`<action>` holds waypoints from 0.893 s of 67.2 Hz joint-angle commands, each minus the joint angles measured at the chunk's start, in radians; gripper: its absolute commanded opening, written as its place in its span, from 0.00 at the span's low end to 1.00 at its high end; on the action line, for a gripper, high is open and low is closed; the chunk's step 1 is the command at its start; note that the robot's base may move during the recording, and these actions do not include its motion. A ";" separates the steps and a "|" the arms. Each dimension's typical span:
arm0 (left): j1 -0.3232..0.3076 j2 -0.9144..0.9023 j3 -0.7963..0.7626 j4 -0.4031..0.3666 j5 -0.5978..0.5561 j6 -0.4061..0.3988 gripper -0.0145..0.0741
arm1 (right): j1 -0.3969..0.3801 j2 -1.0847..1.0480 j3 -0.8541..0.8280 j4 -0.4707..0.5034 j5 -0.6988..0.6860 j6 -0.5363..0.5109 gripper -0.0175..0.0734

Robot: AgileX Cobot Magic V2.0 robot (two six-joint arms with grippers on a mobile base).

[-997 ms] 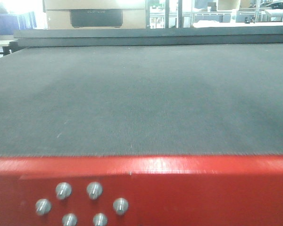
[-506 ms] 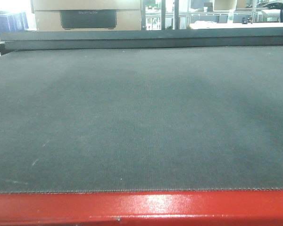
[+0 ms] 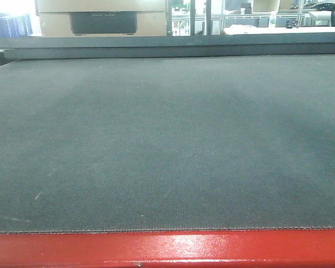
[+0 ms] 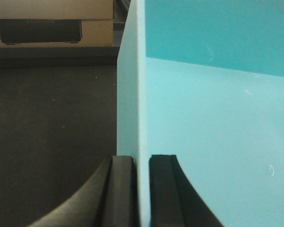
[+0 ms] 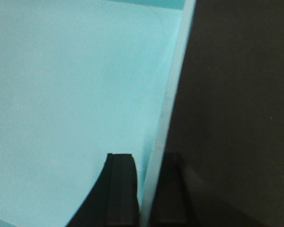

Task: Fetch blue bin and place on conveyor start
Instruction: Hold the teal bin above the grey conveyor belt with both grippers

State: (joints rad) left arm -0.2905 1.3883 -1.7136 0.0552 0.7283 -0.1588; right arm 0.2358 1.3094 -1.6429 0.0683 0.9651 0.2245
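Clamping blue bin (image 4: 217, 118) walls, left hand (image 4: 142, 163), right hand (image 5: 149, 163), conveyor start (image 3: 167, 139) alongside

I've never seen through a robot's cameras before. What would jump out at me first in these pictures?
The pale turquoise blue bin fills both wrist views, with one thin wall pinched in the black left gripper and another in the right gripper. In the front view the wide dark grey conveyor belt covers nearly everything, with a glossy red strip along its near edge.
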 commanded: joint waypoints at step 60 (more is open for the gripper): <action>0.016 -0.019 0.028 0.028 0.199 -0.006 0.04 | -0.014 -0.011 0.002 -0.068 0.046 -0.028 0.02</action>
State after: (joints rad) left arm -0.2905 1.3883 -1.7071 0.0457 0.8585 -0.1606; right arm 0.2358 1.3094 -1.6429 0.0776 0.9791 0.2245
